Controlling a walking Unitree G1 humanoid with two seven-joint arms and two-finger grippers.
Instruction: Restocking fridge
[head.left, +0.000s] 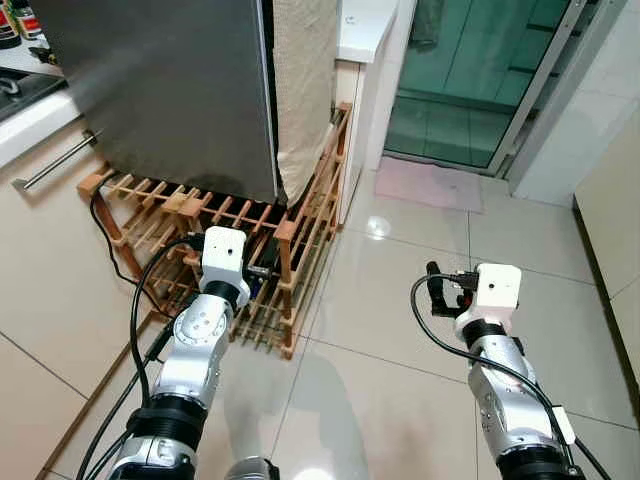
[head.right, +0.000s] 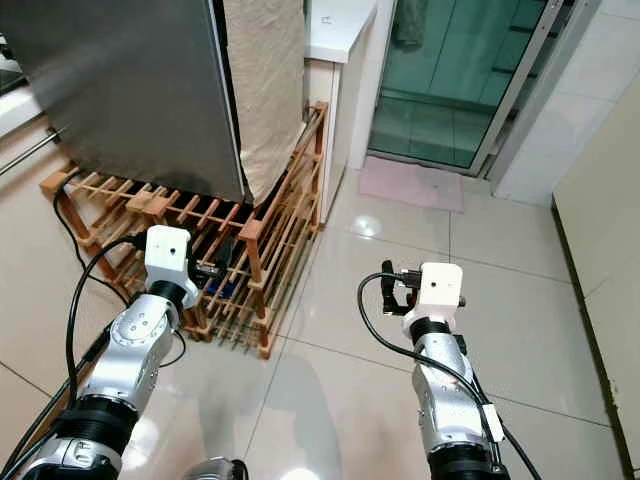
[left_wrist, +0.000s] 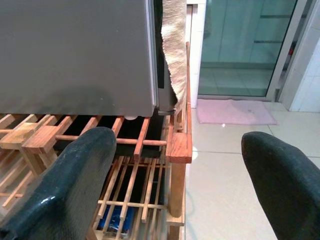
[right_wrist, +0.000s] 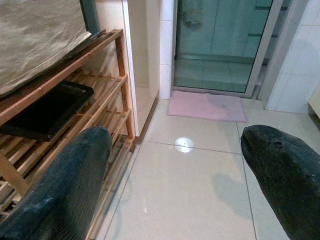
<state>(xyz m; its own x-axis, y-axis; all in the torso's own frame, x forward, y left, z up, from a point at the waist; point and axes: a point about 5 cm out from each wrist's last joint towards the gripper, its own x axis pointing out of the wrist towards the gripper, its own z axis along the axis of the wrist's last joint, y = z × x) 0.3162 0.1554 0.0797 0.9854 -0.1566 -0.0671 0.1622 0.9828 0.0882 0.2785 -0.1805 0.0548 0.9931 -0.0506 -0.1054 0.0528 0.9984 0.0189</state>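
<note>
The grey steel fridge (head.left: 170, 90) stands on a low wooden slatted rack (head.left: 300, 250), with its door shut. A beige cloth (head.left: 302, 90) hangs down its right side. My left gripper (head.left: 262, 271) is held low at the rack's front corner, below the fridge. In the left wrist view its fingers (left_wrist: 80, 170) are spread wide with nothing between them. My right gripper (head.left: 436, 289) hovers over bare floor tiles to the right of the rack, open and holding nothing. Its fingers (right_wrist: 75, 175) point toward the pink mat.
A black tray (right_wrist: 45, 110) lies on a rack shelf. Something blue (left_wrist: 117, 220) sits under the slats. A black cable (head.left: 110, 240) runs along the rack's left side. A white cabinet (head.left: 365, 40), a pink mat (head.left: 430, 185) and a glass door (head.left: 470, 80) lie beyond. Drawers with a bar handle (head.left: 50, 162) are at left.
</note>
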